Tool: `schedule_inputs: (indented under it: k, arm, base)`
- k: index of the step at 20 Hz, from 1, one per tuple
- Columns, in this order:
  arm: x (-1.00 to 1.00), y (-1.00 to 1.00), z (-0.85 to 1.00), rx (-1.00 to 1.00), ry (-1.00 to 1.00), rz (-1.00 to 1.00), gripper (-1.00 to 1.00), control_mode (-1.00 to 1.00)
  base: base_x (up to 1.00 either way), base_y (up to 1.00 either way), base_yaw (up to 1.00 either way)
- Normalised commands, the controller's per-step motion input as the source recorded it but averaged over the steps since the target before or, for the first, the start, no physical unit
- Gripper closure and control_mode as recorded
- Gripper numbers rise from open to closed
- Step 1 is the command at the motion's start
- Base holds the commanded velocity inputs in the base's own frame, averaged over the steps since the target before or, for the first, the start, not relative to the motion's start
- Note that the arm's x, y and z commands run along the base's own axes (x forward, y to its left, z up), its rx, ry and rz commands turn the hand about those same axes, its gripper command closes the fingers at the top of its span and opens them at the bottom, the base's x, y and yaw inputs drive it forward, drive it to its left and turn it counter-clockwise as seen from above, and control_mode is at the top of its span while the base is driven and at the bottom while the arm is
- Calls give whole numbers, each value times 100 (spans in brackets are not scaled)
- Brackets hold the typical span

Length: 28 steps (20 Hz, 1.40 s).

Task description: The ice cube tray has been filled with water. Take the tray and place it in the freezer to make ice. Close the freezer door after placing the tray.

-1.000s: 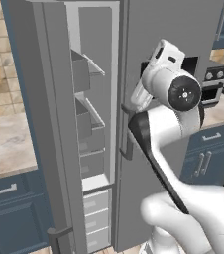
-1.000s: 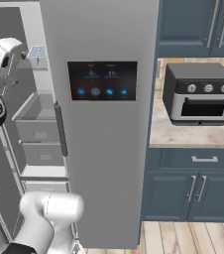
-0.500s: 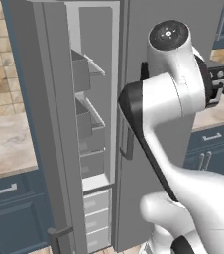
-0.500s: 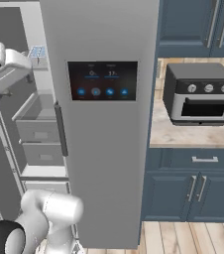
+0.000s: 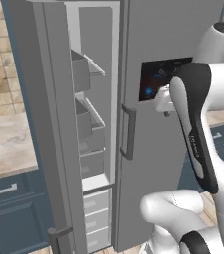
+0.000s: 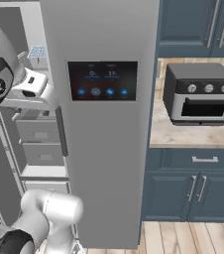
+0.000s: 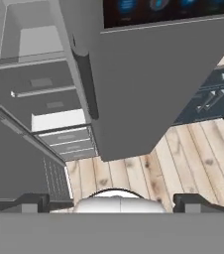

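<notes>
The arm is in front of the display door, gripper (image 7: 111, 201) spread and empty. The ice cube tray (image 6: 37, 52) sits on an upper shelf inside. The freezer door (image 5: 44, 129) stands open, likely next.

Base views flank freezer (image 5: 173, 44), wrist camera — downward

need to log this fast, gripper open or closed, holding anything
gripper: open, holding nothing, looking down past the freezer.
</notes>
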Motion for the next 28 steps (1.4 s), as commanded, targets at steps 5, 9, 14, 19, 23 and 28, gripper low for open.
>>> schedule_inputs:
  k: [5,9,14,19,23,28]
  arm:
    - [0,-12,-67,15,-1,2,-100,-100]
    - [0,11,-5,0,4,0,-100,-100]
    - [0,14,0,-1,5,0,-100,-100]
    - [-13,0,0,0,0,0,-100,100]
    - [0,0,0,0,0,0,-100,100]
    - [0,0,0,0,0,0,-100,100]
  base:
    - [0,0,0]
    - [0,0,0]
    - [0,0,0]
    - [-23,0,0]
    - [-81,0,0]
    - [-38,7,1]
